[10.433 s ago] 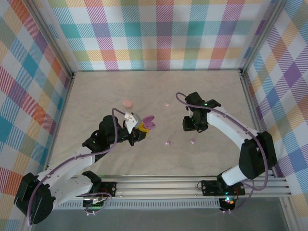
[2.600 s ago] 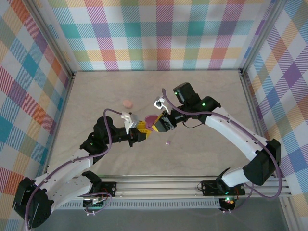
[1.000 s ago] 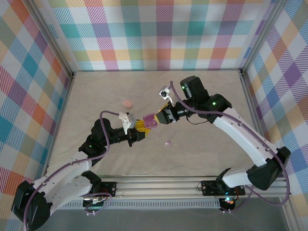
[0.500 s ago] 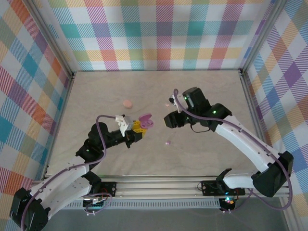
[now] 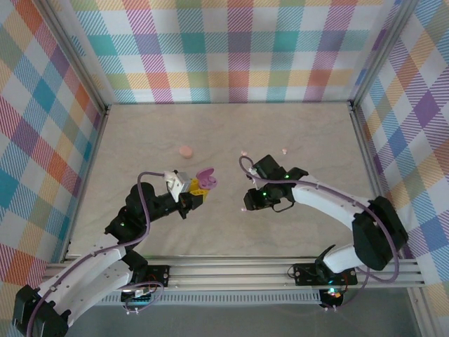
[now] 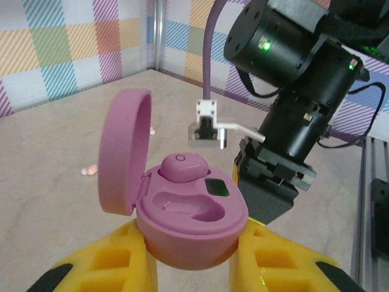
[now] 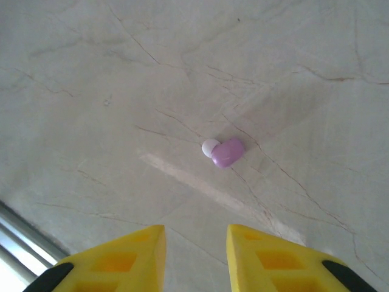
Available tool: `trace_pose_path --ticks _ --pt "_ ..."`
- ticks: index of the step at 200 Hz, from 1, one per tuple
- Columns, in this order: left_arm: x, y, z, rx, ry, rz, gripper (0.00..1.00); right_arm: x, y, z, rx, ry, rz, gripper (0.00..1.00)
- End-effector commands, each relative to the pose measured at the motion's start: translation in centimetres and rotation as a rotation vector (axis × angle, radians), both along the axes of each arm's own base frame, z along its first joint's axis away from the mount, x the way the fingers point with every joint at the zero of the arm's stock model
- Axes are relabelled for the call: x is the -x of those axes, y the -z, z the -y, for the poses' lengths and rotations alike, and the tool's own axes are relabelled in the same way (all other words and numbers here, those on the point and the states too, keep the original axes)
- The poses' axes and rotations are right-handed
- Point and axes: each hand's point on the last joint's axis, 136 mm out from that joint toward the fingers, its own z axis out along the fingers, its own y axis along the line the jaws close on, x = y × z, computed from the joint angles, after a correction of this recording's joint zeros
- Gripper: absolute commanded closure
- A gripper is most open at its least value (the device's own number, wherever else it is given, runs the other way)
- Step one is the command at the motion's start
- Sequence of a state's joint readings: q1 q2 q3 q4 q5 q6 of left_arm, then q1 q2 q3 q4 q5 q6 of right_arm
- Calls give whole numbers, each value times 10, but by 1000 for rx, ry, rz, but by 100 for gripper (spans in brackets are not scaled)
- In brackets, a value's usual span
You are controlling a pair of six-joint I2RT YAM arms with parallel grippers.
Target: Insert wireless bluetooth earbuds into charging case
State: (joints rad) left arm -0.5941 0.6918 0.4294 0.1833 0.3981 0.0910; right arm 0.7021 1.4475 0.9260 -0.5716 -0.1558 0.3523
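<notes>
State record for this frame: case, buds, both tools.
case: pink charging case, lid open
left tool: shut on the charging case
seated earbud: in the slot by the hinge
empty slot: nearer the camera
right tool: open, holding nothing, above the table
loose earbud: purple, on the table ahead of the right tool, untouched
far buds: on the table
peach puck: far left
</notes>
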Motion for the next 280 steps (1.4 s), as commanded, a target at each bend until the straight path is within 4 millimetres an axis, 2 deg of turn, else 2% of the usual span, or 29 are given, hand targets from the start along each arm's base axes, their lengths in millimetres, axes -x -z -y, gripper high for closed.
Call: trace_pose_path --ticks 1,30,73,95,122,198,280 --pt "-1 0 -1 -11 -9 13 99 -5 12 -6 11 18 -16 67" --pt "-2 1 -1 -18 -12 5 99 -7 25 -11 -7 110 -86 70" --pt "-3 -2 -2 -27 -20 16 99 -3 39 -23 -121 244 -188 71" --pt "-3 0 -1 -31 -16 12 99 -4 46 -20 -100 274 -204 65" --pt "-3 2 -1 -34 -14 6 99 -6 53 -14 -68 302 -191 64" --pt "-4 2 -1 -18 -23 12 99 -24 61 -15 -9 283 -133 64" --pt "-3 4 -2 -28 -18 11 99 -34 47 -29 -44 231 -105 64"
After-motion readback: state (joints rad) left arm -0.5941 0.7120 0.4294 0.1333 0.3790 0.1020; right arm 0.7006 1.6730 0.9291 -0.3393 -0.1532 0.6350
